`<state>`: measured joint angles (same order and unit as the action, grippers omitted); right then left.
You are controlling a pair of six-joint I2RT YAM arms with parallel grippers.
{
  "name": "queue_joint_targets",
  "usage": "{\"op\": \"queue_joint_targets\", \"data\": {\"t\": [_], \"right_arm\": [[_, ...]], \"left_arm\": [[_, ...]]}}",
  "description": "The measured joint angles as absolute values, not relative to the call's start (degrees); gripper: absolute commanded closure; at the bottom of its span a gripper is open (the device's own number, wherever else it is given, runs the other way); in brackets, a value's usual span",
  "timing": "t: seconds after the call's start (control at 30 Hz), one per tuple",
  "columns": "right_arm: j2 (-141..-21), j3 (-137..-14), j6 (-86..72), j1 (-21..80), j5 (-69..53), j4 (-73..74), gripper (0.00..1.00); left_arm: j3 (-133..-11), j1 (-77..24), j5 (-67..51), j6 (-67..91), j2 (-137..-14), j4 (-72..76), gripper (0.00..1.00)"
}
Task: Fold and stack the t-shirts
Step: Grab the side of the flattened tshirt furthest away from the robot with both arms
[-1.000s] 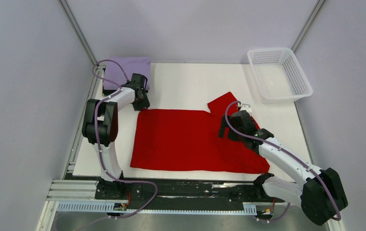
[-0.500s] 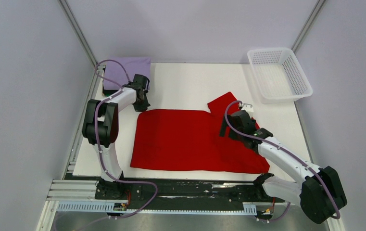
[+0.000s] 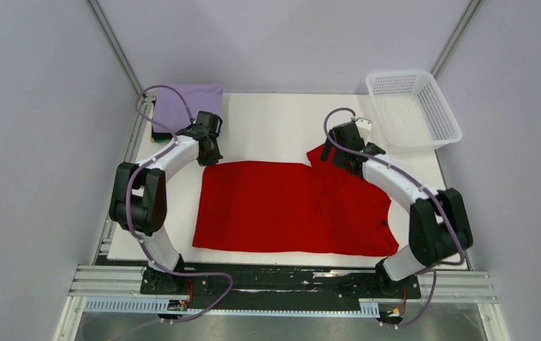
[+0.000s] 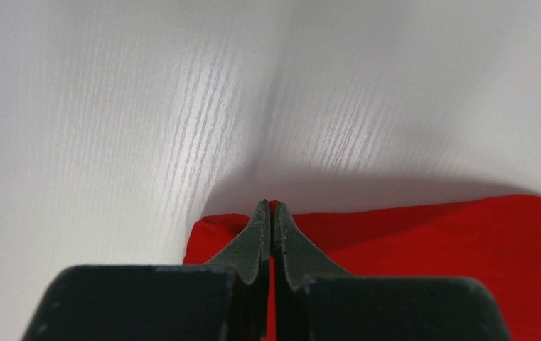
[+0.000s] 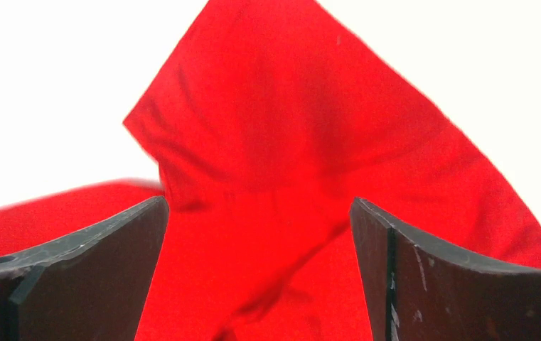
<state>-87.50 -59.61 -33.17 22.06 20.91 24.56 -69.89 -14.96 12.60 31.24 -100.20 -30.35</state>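
From above, the red tee (image 3: 281,209) lies spread flat on the white table (image 3: 274,124), filling most of the middle, with one sleeve sticking up toward the far side on the right. The lavender tee (image 3: 189,103) sits folded in the far left corner, and a dark tee (image 3: 158,132) shows as a thin edge under its near side. A white mesh basket (image 3: 424,145) stands in the far right corner, well apart from the tees. The left end effector (image 3: 210,158) is down at the far left corner of the red tee, just near the lavender tee. The right end effector (image 3: 333,150) is over the raised sleeve. In the left wrist view, the two dark fingers (image 4: 256,241) are pressed together, their tips on the very corner of the red tee, with a sliver of red between them; the end effector is closed on that corner, and the cloth beside it is slightly bunched against the bare table. In the right wrist view, the fingers (image 5: 75,270) stand wide apart, gripping nothing, and the pointed red sleeve lies creased between and beyond them on the table.
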Motion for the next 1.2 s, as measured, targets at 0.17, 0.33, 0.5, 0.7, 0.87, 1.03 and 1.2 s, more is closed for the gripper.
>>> {"op": "queue_joint_targets", "data": {"t": [0.17,0.33,0.5,0.7,0.87,1.03,1.2], "right_arm": [[-106.2,-77.4,-32.4,15.9,19.8,25.1,0.13],[-121.3,-92.9,-30.7,13.0,20.1,26.7,0.19],[-129.2,-100.0,-28.2,12.8,20.8,28.3,0.28],[-129.6,-100.2,-26.4,13.0,21.9,28.5,0.37],[-128.7,-98.5,-25.3,13.5,22.9,27.7,0.43],[-127.9,-97.5,-24.1,14.3,23.1,27.9,0.58],[-127.8,-97.4,-22.8,15.0,23.5,28.0,0.76]], "left_arm": [[-69.5,-15.6,12.7,31.1,-99.4,-29.8,1.0],[-68.6,-15.7,12.8,31.1,-98.8,-29.8,1.0],[-68.5,-15.8,12.8,31.0,-98.2,-29.8,1.0],[-68.5,-15.8,12.8,30.9,-98.1,-29.8,1.0],[-68.5,-16.0,13.0,30.9,-98.1,-29.8,1.0],[-68.5,-16.2,13.1,30.9,-98.1,-29.8,1.0],[-68.5,-16.2,13.2,30.9,-98.1,-29.8,1.0]]}}
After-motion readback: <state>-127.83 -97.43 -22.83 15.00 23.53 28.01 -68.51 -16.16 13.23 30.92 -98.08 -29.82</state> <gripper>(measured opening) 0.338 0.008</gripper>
